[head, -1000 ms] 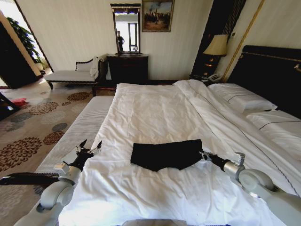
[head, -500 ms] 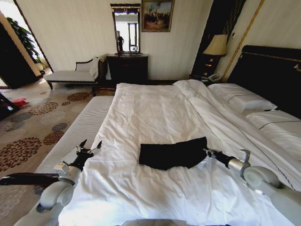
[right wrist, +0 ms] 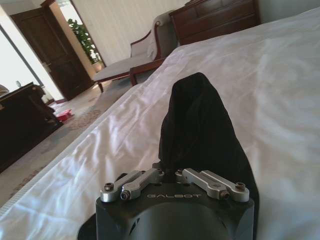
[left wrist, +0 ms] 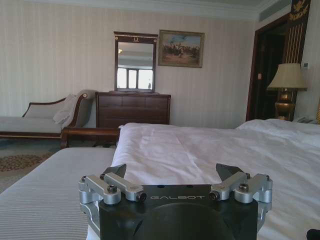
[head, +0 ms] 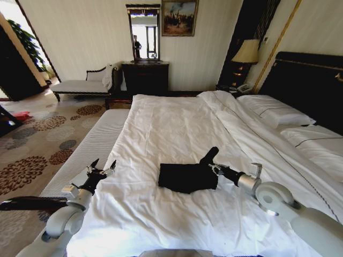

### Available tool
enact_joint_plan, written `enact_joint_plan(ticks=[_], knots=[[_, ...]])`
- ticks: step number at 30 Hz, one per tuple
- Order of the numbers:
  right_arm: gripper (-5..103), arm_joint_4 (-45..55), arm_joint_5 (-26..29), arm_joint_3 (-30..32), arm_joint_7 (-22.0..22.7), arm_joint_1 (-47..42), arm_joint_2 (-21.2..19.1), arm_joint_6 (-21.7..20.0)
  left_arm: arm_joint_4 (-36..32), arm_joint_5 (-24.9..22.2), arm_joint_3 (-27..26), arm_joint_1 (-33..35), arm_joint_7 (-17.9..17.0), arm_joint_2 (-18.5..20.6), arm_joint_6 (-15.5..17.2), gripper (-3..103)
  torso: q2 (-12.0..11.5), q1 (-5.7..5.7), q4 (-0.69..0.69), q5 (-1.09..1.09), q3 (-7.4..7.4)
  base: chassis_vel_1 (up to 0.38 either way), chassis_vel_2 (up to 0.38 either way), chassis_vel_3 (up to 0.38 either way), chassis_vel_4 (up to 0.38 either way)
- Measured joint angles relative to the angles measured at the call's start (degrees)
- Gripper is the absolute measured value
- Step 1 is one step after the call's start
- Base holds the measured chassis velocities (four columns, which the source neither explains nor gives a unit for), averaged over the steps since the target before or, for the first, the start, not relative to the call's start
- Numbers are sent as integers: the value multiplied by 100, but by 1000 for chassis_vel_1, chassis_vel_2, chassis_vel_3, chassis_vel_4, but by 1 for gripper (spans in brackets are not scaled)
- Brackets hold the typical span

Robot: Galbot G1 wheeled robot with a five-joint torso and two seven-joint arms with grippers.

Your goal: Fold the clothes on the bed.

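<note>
Bed: very large, white sheets and duvet, spanning the centre and right of the head view; dark headboard at the right edge, two white pillows below it. Patterned carpet: left side of the frame. Pale chaise bench: upper left, against the wall, beside a dark wooden dresser with a mirror above and a framed painting at upper centre. Lamp: upper right. Black T-shirt: partly folded, lying on the duvet at lower centre of the frame, its right end lifted off the bed into a raised peak. Right gripper: lower centre-right, fingers pinched together on the T-shirt's raised end, cloth draped up over them in the right wrist view. Left gripper: lower left, at the bed's near left edge, fingers spread wide and holding nothing, well apart from the T-shirt
</note>
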Motion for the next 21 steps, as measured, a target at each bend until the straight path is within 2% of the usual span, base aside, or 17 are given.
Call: enact_joint_plan(ticks=[1, 5, 7, 10, 21], knots=[[3, 0, 0, 0, 0, 0, 0, 0, 0, 0, 0, 0, 0, 0, 0, 100, 0, 0, 0, 0, 0, 0, 0, 0, 0], [3, -152, -318, -1011, -87, 1061, 137, -46, 0, 0, 0, 0, 1, 0, 0, 100, 0, 0, 2, 0, 0, 0, 0, 0, 0], [3, -205, -368, -1189, -92, 1238, 181, -54, 0, 0, 0, 0, -4, 0, 0, 100, 0, 0, 2, 0, 0, 0, 0, 0, 0], [3, -433, -487, -1966, -66, 1861, 377, -86, 0, 0, 0, 0, -1, 0, 0, 100, -1, 0, 2, 0, 1, 0, 0, 0, 0], [3, -688, -900, -2681, -262, 2148, 530, -95, 0, 0, 0, 0, 0, 0, 0, 100, 0, 0, 0, 1, 0, 0, 0, 0, 0]])
